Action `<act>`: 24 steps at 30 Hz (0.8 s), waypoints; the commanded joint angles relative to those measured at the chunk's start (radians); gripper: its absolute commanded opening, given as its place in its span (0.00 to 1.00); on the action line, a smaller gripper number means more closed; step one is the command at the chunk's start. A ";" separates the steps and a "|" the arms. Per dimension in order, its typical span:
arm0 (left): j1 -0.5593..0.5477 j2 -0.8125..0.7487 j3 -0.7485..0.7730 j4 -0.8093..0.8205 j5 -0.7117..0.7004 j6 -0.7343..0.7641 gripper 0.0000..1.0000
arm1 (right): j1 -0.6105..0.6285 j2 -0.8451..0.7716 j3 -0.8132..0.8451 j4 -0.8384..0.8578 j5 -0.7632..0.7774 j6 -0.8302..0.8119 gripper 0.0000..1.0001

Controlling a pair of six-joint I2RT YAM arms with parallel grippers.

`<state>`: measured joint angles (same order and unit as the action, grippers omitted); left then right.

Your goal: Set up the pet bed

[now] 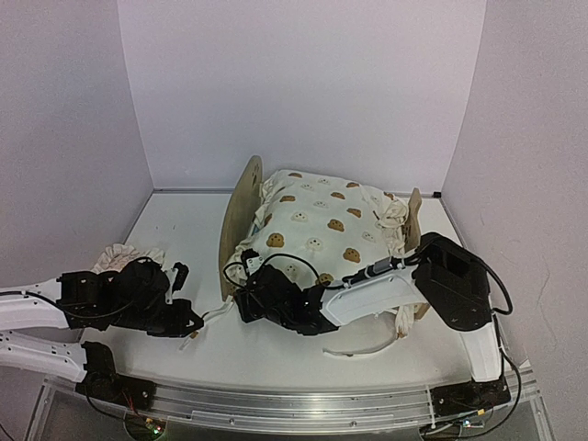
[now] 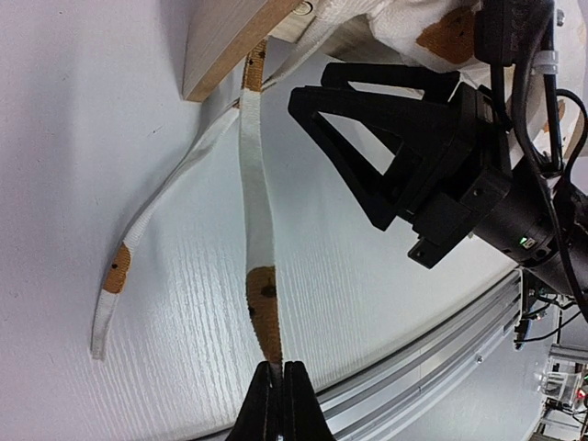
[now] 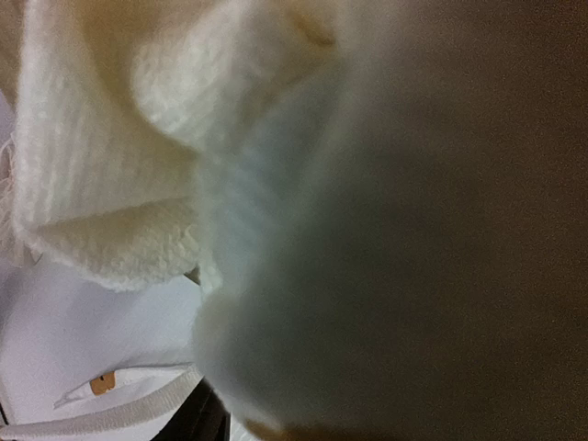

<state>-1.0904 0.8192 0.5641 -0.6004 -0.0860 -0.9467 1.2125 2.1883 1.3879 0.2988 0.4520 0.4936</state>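
The pet bed (image 1: 241, 216) stands mid-table, rounded headboard on the left and low footboard (image 1: 413, 219) on the right. A cream bear-print quilt (image 1: 322, 225) lies bunched over it, hiding the mattress. My left gripper (image 1: 190, 328) is raised above the table, in front of the headboard's near end. It is shut on the end of a quilt tie (image 2: 259, 230), which runs taut to the wooden frame corner (image 2: 230, 46). My right gripper (image 1: 250, 292) is at the quilt's near-left corner. Cream fabric (image 3: 110, 184) fills its wrist view, so its jaws stay unclear.
A second tie (image 2: 152, 234) lies slack on the table beside the held one. The small ruffled pillow (image 1: 119, 257) sits at the far left behind my left arm. A loose loop of tie (image 1: 363, 349) lies in front of the bed. The metal rail (image 1: 303, 404) borders the near edge.
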 commanded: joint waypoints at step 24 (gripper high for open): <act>-0.004 -0.036 -0.080 0.101 0.063 0.016 0.00 | -0.001 0.027 -0.044 0.238 0.072 0.072 0.00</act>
<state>-1.0904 0.7733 0.4952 -0.5767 -0.0601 -0.9462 1.2133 2.2888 1.3948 0.5096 0.5237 0.5293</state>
